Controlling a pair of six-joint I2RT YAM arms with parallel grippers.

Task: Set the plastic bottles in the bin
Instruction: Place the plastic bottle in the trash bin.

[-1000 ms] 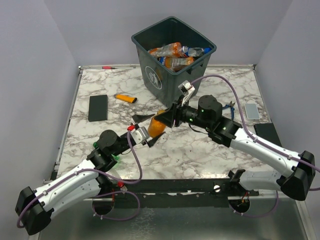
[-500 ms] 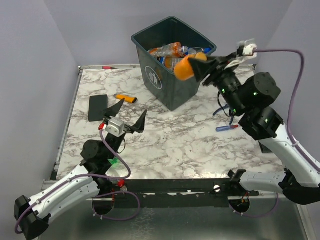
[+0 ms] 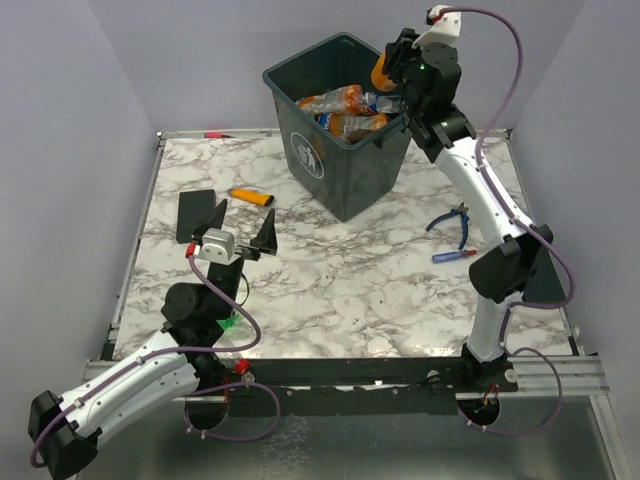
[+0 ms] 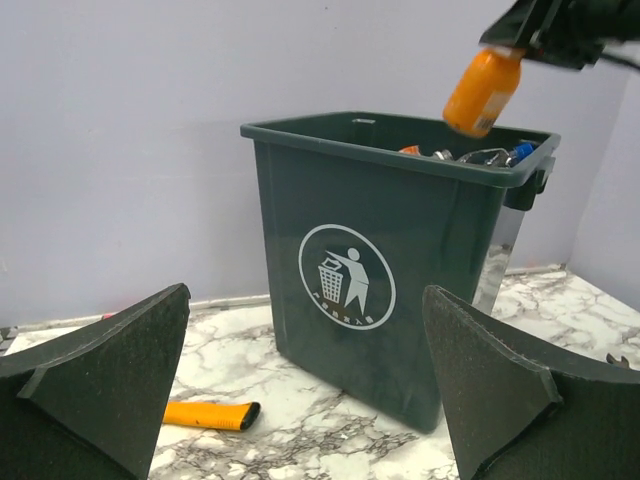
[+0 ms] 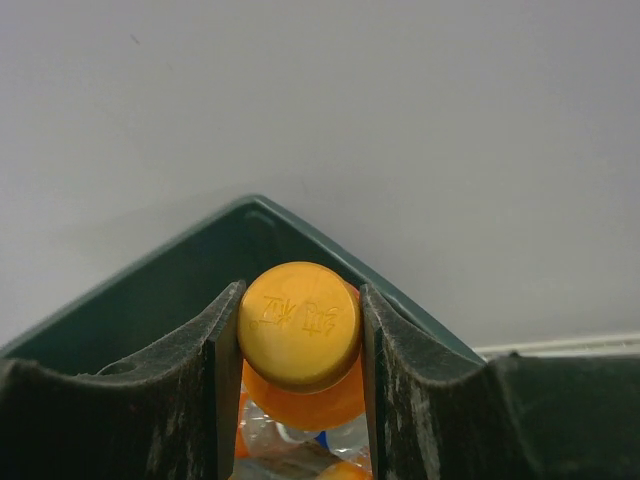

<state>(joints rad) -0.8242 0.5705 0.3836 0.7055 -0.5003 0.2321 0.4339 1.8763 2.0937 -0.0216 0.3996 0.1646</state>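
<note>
Marble-pattern table (image 3: 350,290). Flat black pad (image 3: 192,215) near left edge, orange utility knife just beside it, not touching. Blue-handled pliers (image 3: 455,212) on right side, small red-and-blue item (image 3: 452,256) near them. Thin red object (image 3: 213,134) at far edge.

I'm driving this from afar, and it's plainly a robotics lab cell. Blank grey-lilac walls (image 3: 60,120) box in a marble-patterned counter (image 3: 340,290). The left arm (image 3: 140,378) and right arm (image 3: 480,185) bolt to a bare metal frame (image 3: 560,372), purple cables (image 3: 517,45) trailing.
</note>
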